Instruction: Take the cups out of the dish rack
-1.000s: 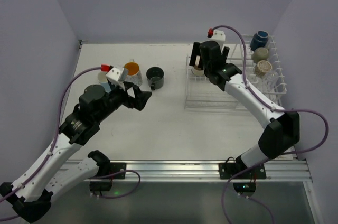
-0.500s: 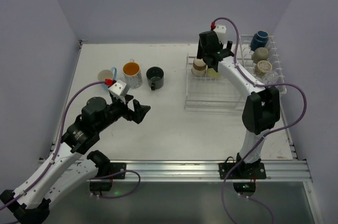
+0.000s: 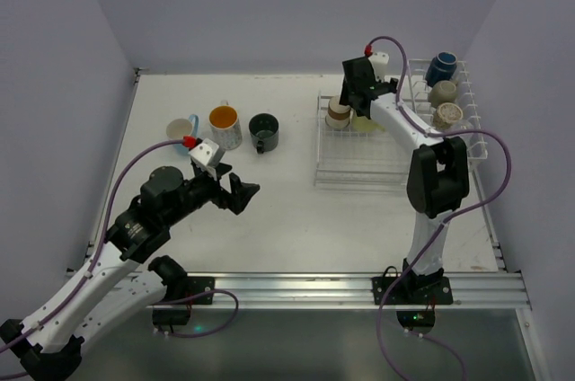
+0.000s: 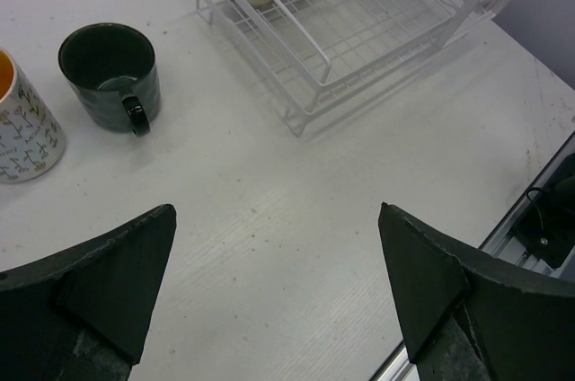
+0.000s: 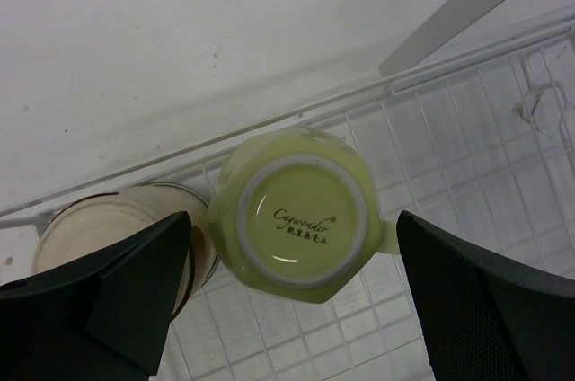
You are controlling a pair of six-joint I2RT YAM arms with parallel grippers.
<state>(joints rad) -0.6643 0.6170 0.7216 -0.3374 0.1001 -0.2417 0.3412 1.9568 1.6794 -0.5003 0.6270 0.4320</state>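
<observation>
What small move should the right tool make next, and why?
Probably lower straight down, carefully: the open right tool is centred over the upside-down pale green cup in the white wire dish rack, and a beige cup stands right beside it.

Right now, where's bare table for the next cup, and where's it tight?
Free: table between the black mug and the dish rack, and from the left gripper to the rail. Tight: light blue cup, patterned mug, black mug clustered far left; beige-brown cup and pale green cup together at the right gripper.
</observation>
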